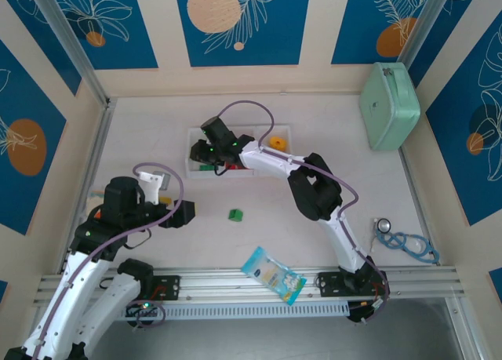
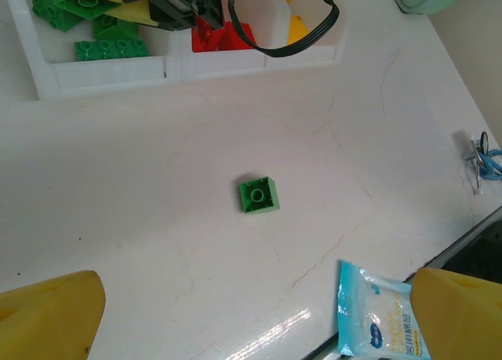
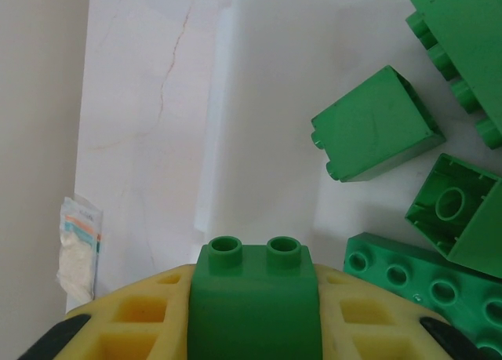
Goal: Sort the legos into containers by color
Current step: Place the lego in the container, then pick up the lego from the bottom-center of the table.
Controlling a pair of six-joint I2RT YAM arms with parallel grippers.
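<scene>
White 3-compartment tray (image 2: pixel 110 74) sits mid-back; your right gripper (image 1: pixel 212 147) hangs over its left cell, clenched on a 2-stud green brick (image 3: pixel 255 301); green bricks (image 3: pixel 376 125) already lie there, so lower inside the walls and let go over bare floor, not on the pile; left gripper (image 2: pixel 251 321) gapes wide above 1 loose green brick (image 2: pixel 259 195) on the table (image 2: pixel 157 180).

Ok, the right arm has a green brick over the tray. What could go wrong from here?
1. The brick in the right gripper hangs near the tray wall; released here, it might bounce off the green bricks inside and tip out.
2. A loose brick lies on the table; the open left gripper, going for it, could catch the packet by its finger.
</scene>
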